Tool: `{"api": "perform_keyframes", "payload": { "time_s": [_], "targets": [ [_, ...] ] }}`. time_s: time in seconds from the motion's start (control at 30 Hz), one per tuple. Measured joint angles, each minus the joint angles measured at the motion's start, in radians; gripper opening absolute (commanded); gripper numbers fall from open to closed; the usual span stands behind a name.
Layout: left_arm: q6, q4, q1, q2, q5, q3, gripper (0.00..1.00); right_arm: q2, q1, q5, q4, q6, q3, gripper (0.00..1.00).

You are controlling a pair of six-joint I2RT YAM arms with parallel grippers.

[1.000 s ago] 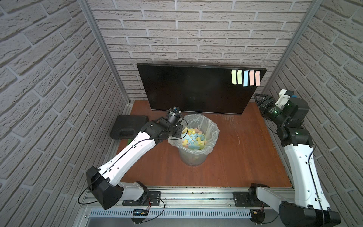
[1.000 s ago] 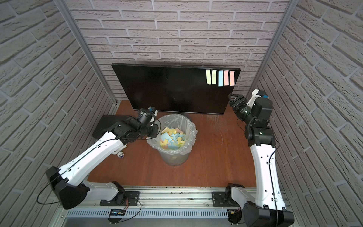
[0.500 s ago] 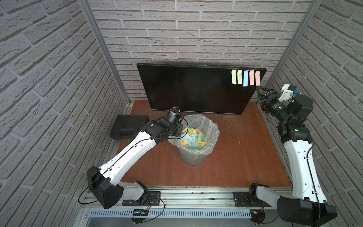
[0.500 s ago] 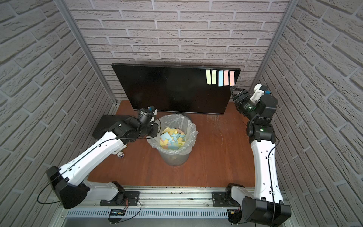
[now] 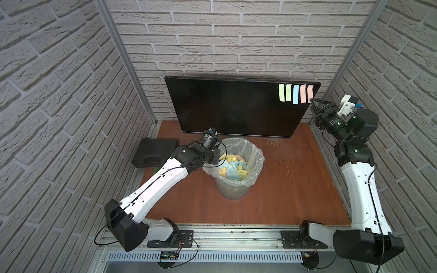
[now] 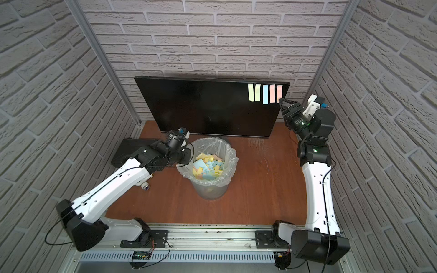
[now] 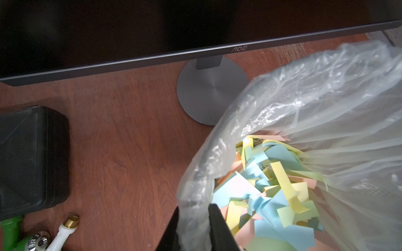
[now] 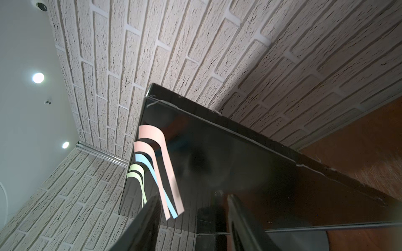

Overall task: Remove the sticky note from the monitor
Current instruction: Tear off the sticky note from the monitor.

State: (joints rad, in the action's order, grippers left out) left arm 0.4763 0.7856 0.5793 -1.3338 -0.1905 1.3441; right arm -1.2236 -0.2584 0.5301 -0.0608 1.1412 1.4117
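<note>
surface: red-brown wood-grain surface (image 5: 295, 189); pale scratch marks just in front of the monitor; aluminium rail (image 5: 236, 235) along the near edge carries both arm bases
room: grey-white brick-pattern walls (image 5: 236, 35) on three sides; metal posts (image 5: 127, 71) in the back corners; right wrist view shows a white ceiling (image 8: 21, 119) with round lights (image 8: 38, 77)
monitor: monitor (image 5: 231, 106) stands upright at the back of the surface; screen dark and glossy, thin bezel; AOC logo on the lower bezel; round grey stand base (image 7: 212, 91) under it
sticky notes: sticky notes (image 5: 295, 93), five narrow strips in a row at the screen's top corner on the robot's right; two pale green, one blue, two pink; stuck by their upper ends, lower ends curl off the glass in the right wrist view
pink note: pink note (image 5: 310, 91) nearest the screen edge; its free end, with its neighbours' ends, hangs between the right claw's fingers (image 8: 150, 217), close to one of them
right claw: right claw (image 8: 193, 196) raised to the notes; jaws apart, gripping nothing; contact with a strip, cannot tell
left claw: left claw (image 7: 193, 208) low at the bin; closed on its rim, clear liner (image 7: 304, 97) pinched between the fingers
bin: bin (image 5: 230, 191) mid-surface, in front of the monitor; holds yellow, blue, green and pink paper scraps (image 5: 234, 166)
other: black case (image 5: 155, 151) flat at the left edge, beside the left arm
</note>
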Motion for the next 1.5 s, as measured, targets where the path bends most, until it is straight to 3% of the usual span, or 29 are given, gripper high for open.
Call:
{"api": "perform_keyframes", "payload": {
  "time_s": [0.7, 1.07, 1.5],
  "targets": [
    [0.000, -0.002, 0.000, 0.000, 0.000, -0.006, 0.22, -0.048, 0.000, 0.029, 0.053, 0.015, 0.027, 0.35],
    [0.001, -0.008, 0.000, 0.000, -0.001, -0.011, 0.22, -0.048, 0.000, 0.032, 0.063, 0.028, 0.027, 0.03],
    [0.008, -0.009, 0.000, 0.000, -0.007, -0.013, 0.20, -0.002, 0.000, 0.032, 0.062, 0.003, 0.027, 0.03]
  ]
}}
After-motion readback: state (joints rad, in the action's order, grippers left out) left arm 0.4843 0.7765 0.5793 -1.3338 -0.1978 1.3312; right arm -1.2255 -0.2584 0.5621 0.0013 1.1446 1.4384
